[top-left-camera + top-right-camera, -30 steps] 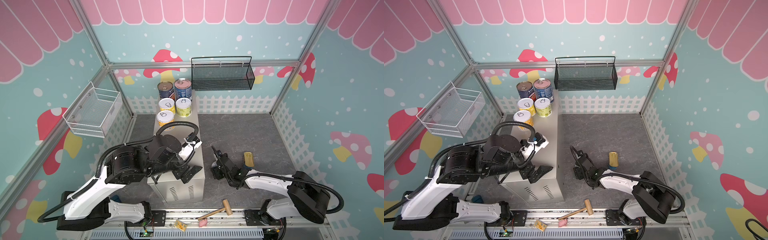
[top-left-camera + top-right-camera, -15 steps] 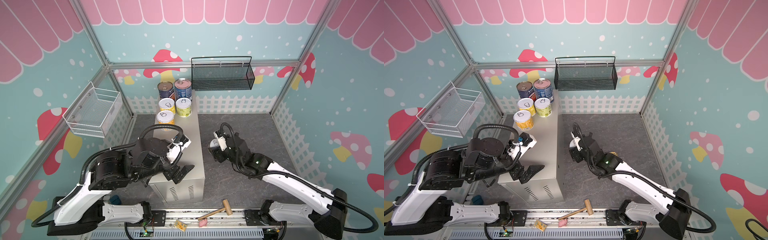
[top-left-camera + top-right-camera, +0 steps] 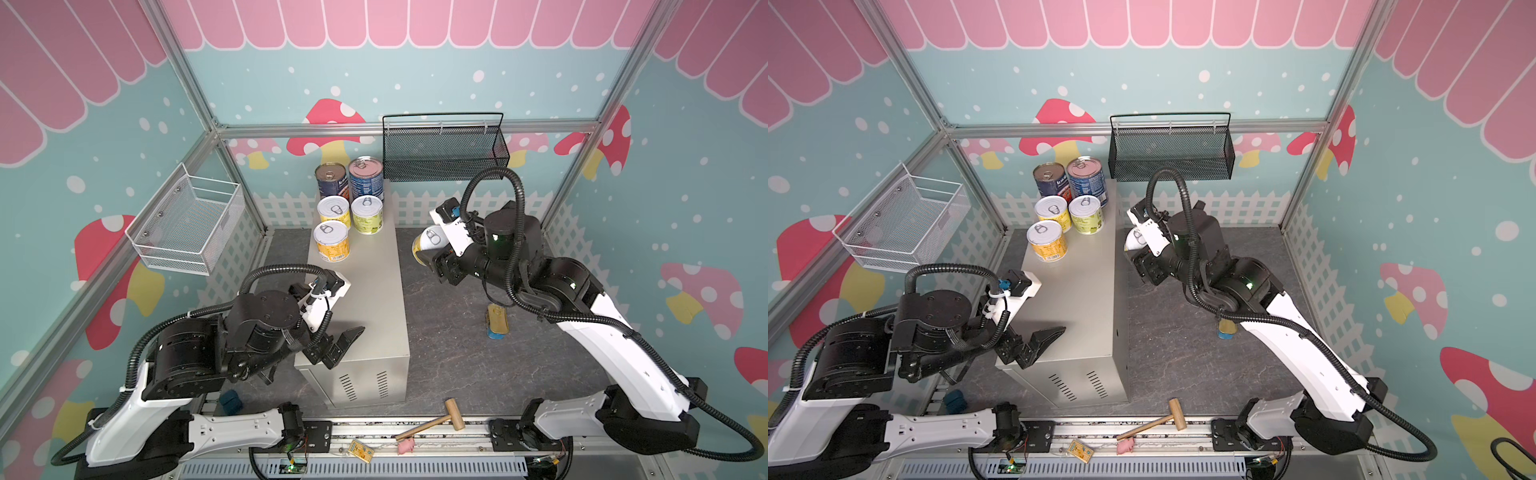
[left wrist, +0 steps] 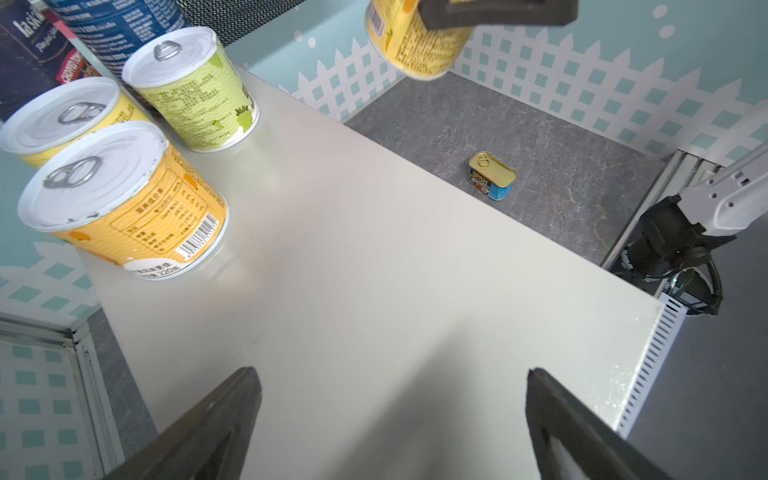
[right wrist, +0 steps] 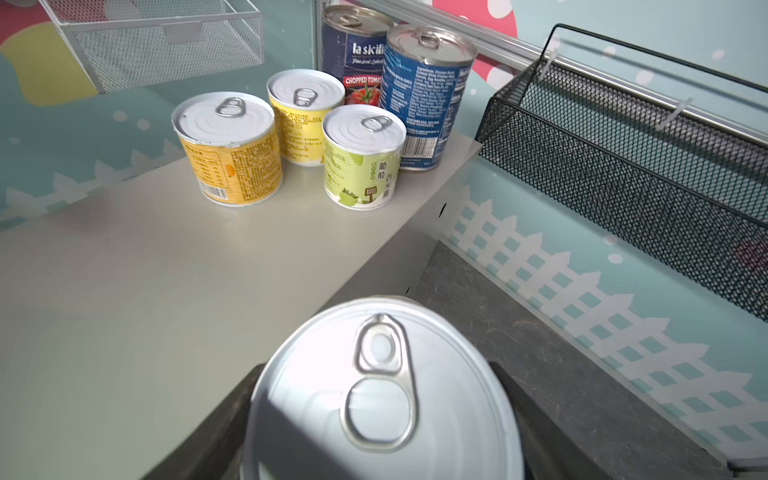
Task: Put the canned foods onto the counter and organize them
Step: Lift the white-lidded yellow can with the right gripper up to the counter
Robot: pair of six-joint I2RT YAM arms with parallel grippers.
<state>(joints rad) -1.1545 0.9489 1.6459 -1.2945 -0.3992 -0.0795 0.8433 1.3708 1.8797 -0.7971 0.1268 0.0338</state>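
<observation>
Canned foods (image 3: 367, 216) mostly stand bunched at the far end of the counter (image 3: 374, 299). Two tall dark-blue cans (image 3: 365, 180) are side by side at the very back. Three short cans (image 3: 331, 243) stand upright just in front of them, two in a row and one nearer, on the left side.

A fourth short can (image 3: 424, 245) is up in the air beside the counter's right edge, tilted. The right gripper (image 5: 380, 395) pinches it, a black finger (image 5: 232, 415) on either side of it. From here I can't quite tell whether it hangs over the counter's edge or over the grey floor (image 3: 457, 365).

The SPAM tin (image 4: 492, 174) sits alone on that floor, well to the right of the counter.

The left gripper (image 4: 392, 374) hovers over the counter's near end, jaws spread wide with nothing between them.

Further out, a black mesh basket (image 3: 444, 158) hangs on the back wall and a white wire basket (image 3: 187, 224) on the left wall. A wooden mallet (image 3: 432, 422) lies on the front rail.
</observation>
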